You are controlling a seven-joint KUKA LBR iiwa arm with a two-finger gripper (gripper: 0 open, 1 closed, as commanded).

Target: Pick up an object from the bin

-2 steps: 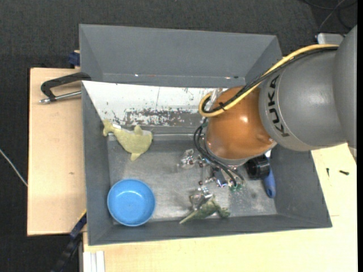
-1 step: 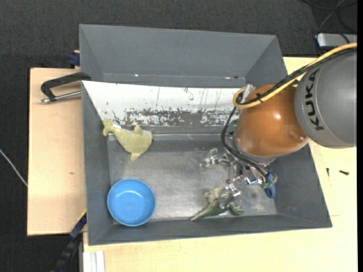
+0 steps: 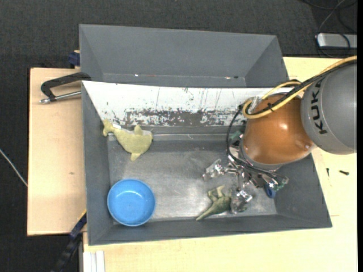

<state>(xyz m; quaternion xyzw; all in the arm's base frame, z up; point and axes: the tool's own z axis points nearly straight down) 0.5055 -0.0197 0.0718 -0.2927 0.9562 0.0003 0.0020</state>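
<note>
blue bowl (image 3: 131, 202), green dinosaur (image 3: 215, 207)

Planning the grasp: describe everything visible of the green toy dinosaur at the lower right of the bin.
The green toy dinosaur is small and olive-green, seemingly moulded plastic or rubber. It lies on the floor of the bin close to the wall at the view's bottom. Its thin tail tapers toward the lower left, and its body end is partly under the gripper. Whether the two touch cannot be told.

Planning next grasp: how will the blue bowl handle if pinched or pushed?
Bowl looks like smooth plastic: probably light and stiff. It sits upright, opening up, so a push likely slides it. The round rim may slip from a pinch.
</note>
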